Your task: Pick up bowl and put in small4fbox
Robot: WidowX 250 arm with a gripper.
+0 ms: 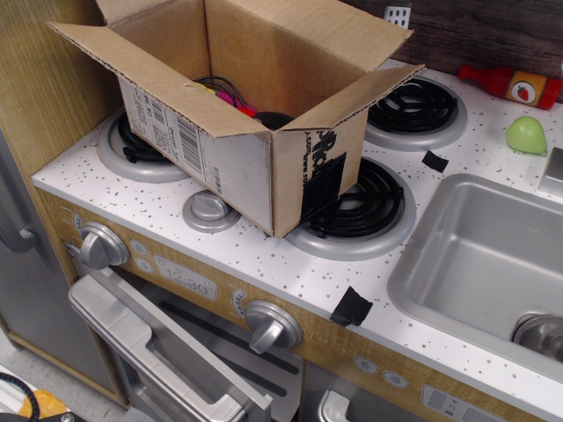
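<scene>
The small4fbox (237, 167) is a brown cardboard box with four open flaps, a white barcode label and black printing. It stands on the stove top over the left burners. Dark and pink items show inside it. The light-blue bowl is out of view. The gripper is out of view too.
A grey sink basin (484, 255) lies at the right. A small green ball-like thing (526, 135) and a red bottle (508, 84) sit at the back right. Black burners (361, 207) flank the box. Oven knobs (271, 323) line the front edge.
</scene>
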